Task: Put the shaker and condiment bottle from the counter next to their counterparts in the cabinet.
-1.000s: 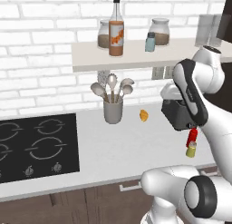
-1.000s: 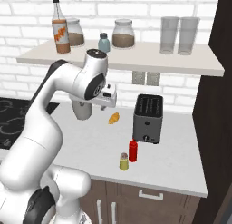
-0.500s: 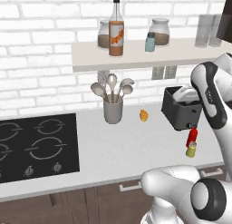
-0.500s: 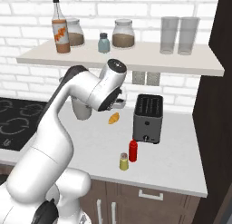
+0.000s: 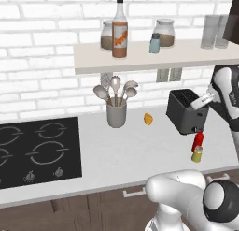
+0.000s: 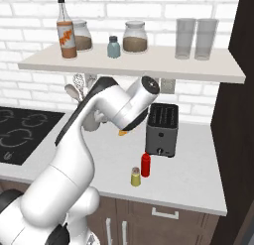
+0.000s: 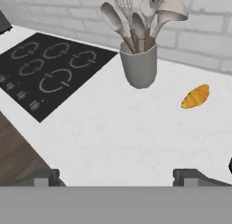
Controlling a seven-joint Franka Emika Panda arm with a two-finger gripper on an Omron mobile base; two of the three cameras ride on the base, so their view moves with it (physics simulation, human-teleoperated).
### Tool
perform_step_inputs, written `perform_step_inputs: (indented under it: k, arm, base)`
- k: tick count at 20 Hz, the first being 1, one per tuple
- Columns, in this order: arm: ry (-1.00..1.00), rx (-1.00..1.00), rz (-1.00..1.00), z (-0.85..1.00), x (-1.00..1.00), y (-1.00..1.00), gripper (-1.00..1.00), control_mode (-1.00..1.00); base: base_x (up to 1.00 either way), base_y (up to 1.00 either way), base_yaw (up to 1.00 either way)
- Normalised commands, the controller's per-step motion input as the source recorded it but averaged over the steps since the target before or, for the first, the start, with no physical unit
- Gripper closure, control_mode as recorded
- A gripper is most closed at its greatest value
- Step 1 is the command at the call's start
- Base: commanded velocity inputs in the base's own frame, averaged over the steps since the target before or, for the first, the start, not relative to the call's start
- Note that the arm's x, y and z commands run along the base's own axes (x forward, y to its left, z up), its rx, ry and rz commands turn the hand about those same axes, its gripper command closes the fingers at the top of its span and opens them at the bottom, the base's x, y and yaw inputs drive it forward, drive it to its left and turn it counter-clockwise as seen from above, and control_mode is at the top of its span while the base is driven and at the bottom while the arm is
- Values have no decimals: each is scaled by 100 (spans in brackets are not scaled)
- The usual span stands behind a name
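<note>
shaker (image 6: pixel 135 177) upright, touching condiment bottle (image 6: pixel 146 164), nozzle up | gripper (image 7: pixel 118 175) jaws wide, empty

The white arm rises from its rounded base, bends at a dark elbow joint and folds forward and down, so the forearm slants with the wrist lowest. In the hand view the gripper (image 7: pixel 116 175) points obliquely downward, its two dark fingertips (image 7: pixel 43 177) standing far apart at either side of the lower edge, jaws spread wide with nothing between them. No part of the gripper touches anything; it hangs free in the air.
</note>
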Motion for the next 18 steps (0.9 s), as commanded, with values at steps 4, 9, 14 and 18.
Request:
perform_step_inputs:
  k: [4, 9, 14, 18]
  arm:
    - [0, 0, 22, -31, 14, -26, -100, -100]
    - [0, 0, 22, -45, 28, -36, -100, -100]
    - [-4, 0, 23, -28, 21, -42, -100, -100]
    - [-7, 0, 22, -23, 8, -41, -100, -100]
  base:
    - [0, 0, 0]
    - [0, 0, 0]
    - [0, 0, 0]
    - [0, 0, 0]
